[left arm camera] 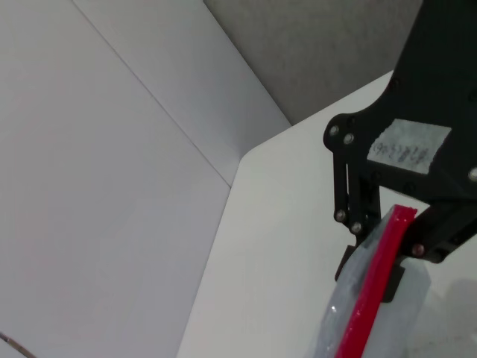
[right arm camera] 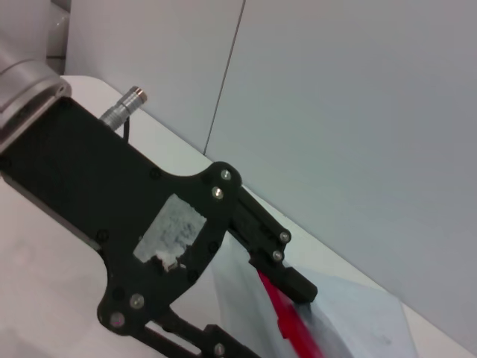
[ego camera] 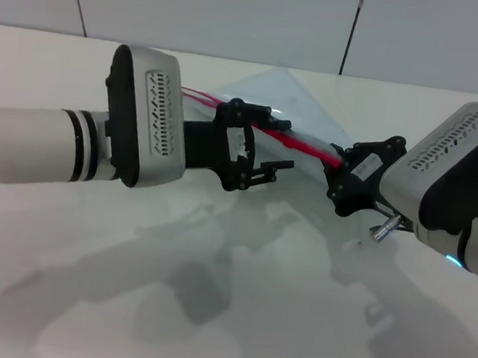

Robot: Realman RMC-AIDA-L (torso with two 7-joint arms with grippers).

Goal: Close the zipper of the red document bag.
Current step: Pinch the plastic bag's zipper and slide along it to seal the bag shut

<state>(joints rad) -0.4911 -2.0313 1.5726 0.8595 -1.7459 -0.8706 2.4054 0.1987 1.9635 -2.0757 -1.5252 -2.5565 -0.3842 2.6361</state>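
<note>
- Nearest the camera: left gripper (ego camera: 253, 159) coming in from the left, held above the table (ego camera: 234, 314), fingers looking parted around the zipper (ego camera: 297, 145) about halfway along. Can't really tell if anything is being pinched there.
- A bit further right: right gripper (ego camera: 346, 179) pressed together on the near end of the red strip, pinching the bag's corner. Left wrist view backs this up, with red edge (left arm camera: 376, 280) running straight into those black fingers.
- Beyond both: red document bag (ego camera: 285, 99) held up off the table, translucent sheet tenting up behind the grippers, red edge slanting from far left down to the right gripper.
- Far end of the zipper splitting into two red lines behind the left arm, so probably not sealed there yet.
- Step in hand, best guess: right end anchored, left set up for the slide.
- Next move: firm close on the strip, then a run along it toward the far end, keeping the edge taut. Small red slider visible on the strip between the grippers.
</note>
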